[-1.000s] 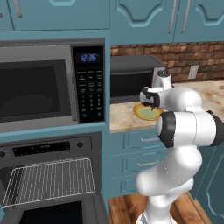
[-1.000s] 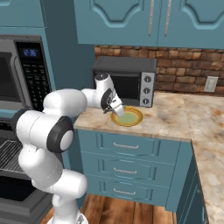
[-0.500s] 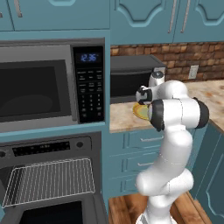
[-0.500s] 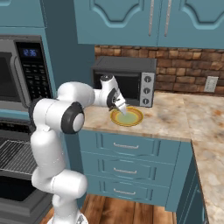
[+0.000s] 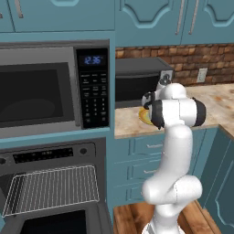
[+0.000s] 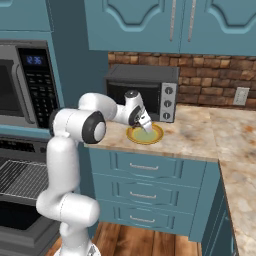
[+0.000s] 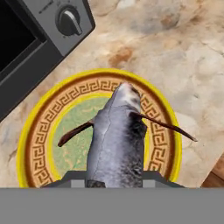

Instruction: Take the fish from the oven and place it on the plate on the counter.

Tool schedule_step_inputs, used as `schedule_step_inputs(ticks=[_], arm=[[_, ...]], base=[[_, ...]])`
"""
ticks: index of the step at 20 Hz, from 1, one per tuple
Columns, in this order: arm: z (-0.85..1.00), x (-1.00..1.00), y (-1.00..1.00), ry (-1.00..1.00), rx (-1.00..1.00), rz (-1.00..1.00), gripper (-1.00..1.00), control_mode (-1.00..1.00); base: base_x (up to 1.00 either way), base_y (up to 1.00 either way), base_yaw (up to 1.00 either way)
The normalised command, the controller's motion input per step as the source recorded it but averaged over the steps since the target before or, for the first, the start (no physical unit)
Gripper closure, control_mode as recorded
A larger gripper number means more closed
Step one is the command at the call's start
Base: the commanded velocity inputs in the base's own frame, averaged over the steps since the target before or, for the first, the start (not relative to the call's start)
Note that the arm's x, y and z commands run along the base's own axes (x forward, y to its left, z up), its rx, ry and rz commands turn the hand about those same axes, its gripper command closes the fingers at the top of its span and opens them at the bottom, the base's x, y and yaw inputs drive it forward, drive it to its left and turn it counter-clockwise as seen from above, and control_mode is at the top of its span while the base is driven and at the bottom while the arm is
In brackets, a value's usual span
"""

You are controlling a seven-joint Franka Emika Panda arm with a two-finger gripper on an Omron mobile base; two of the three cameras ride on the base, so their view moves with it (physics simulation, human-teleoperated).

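Seen from the hand, the grey fish (image 7: 117, 140) with thin brown fins hangs just above the round yellow plate (image 7: 35, 131), over its pale green centre. My gripper (image 7: 114, 180) is shut on the fish's tail end. From the right base, the gripper (image 6: 144, 125) points down over the plate (image 6: 154, 137) on the tan counter (image 6: 200, 131). The left base view shows the plate's yellow edge (image 5: 143, 117) beside my forearm. The oven (image 5: 45, 154) stands with its door dropped open and its wire rack (image 5: 52, 189) bare.
A black-and-silver toaster oven (image 6: 142, 90) stands right behind the plate, its knobbed corner (image 7: 70, 22) close to the hand. A large microwave (image 5: 41, 91) sits above the oven. Brick wall and teal upper cabinets (image 6: 175, 25) close off the back.
The arm has swung its elbow round and carried the fish a little to the right and lower, from the plate's left edge to over its centre.
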Motion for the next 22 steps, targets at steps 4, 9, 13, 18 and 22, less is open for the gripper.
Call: schedule_step_inputs(ticks=[4,9,13,18,22], arm=[[-0.22,0.82,-0.03,0.00,0.00,-0.03,-1.00,-1.00],[-0.26,0.57,0.00,0.00,0.00,-0.01,-1.00,-1.00],[0.09,0.05,0.00,-0.01,0.00,0.00,-1.00,-1.00],[0.37,-0.64,0.07,-0.08,0.00,-0.04,-1.00,-1.00],[-0.26,-1.00,0.48,-0.10,-0.01,0.00,-1.00,-1.00]], base=[[0.00,0.00,0.00],[0.00,0.00,0.00],[0.00,0.00,0.00],[0.00,0.00,0.00],[0.00,0.00,0.00]])
